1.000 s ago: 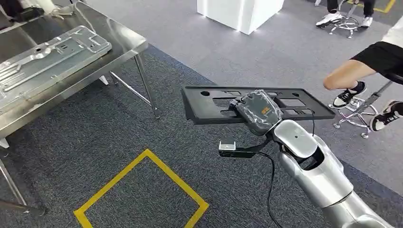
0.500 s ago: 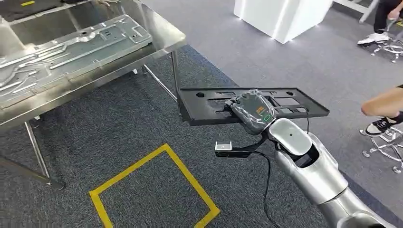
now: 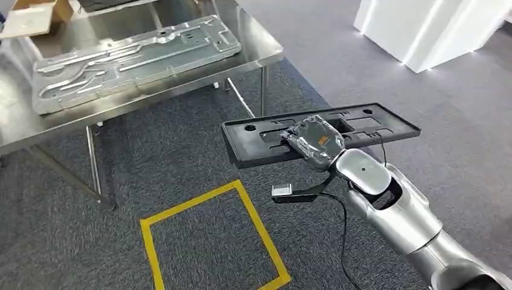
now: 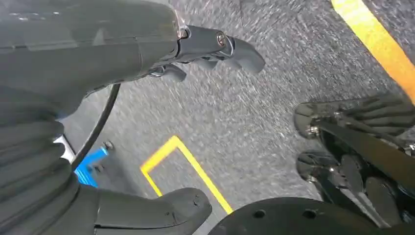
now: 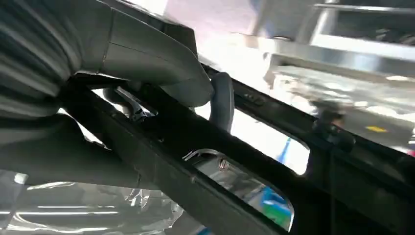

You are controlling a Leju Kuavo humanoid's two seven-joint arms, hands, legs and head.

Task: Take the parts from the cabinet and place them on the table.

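Panel first: in the head view a long, flat black plastic part (image 3: 320,134) with rectangular cut-outs and small round holes rides level above the grey carpet (image 3: 151,163), well clear of the steel table (image 3: 253,51). The right hand (image 3: 314,140) grips it near the middle, silver forearm angled up from below. Against half a second ago the whole picture has swung: table and the silver stamped plate (image 3: 136,57) on it sit further right. A yellow floor outline (image 3: 208,241) lies under the hand.

The right wrist view shows the thumb (image 5: 156,63) clamped over the panel's edge.

In the left wrist view the left hand (image 4: 161,122) hangs over the carpet, fingers apart, holding nothing.
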